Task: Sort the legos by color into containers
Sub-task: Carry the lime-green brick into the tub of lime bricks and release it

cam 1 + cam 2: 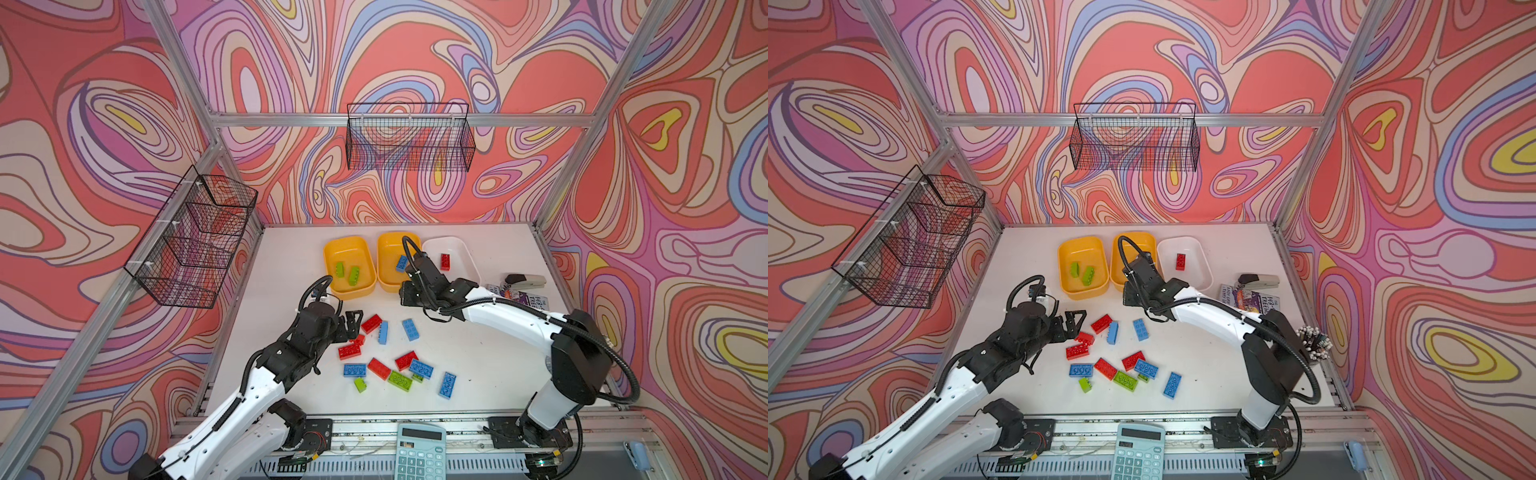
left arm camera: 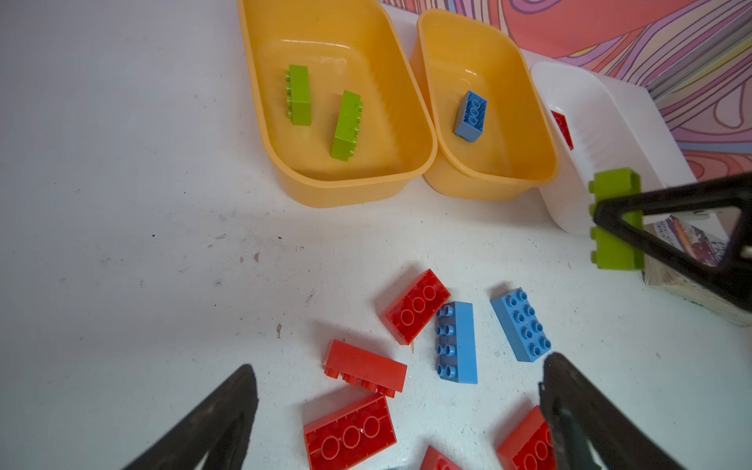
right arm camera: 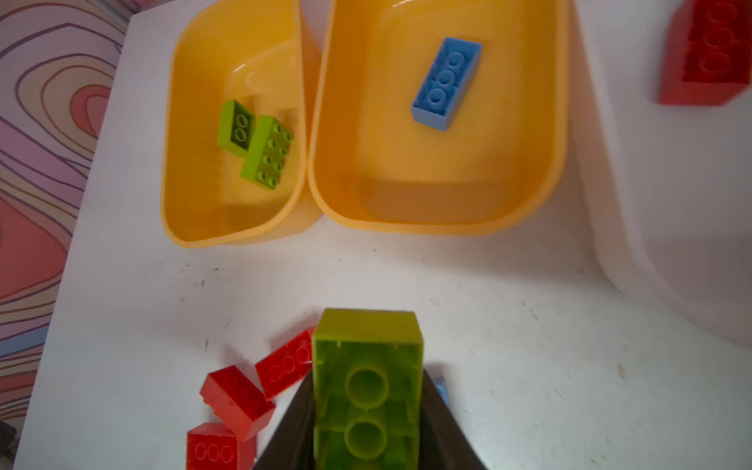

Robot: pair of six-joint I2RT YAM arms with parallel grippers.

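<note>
The jaws grip a lime green brick, hollow underside showing, above the white table.

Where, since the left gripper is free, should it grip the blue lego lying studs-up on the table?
From straight above, the left gripper should close across the narrow width of the blue lego, on its two long flat sides at mid-length. It lies flat, studs up, and both long sides look unobstructed.

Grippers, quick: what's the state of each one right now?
Left gripper: open, holding nothing.
Right gripper: shut on a green lego.
</note>
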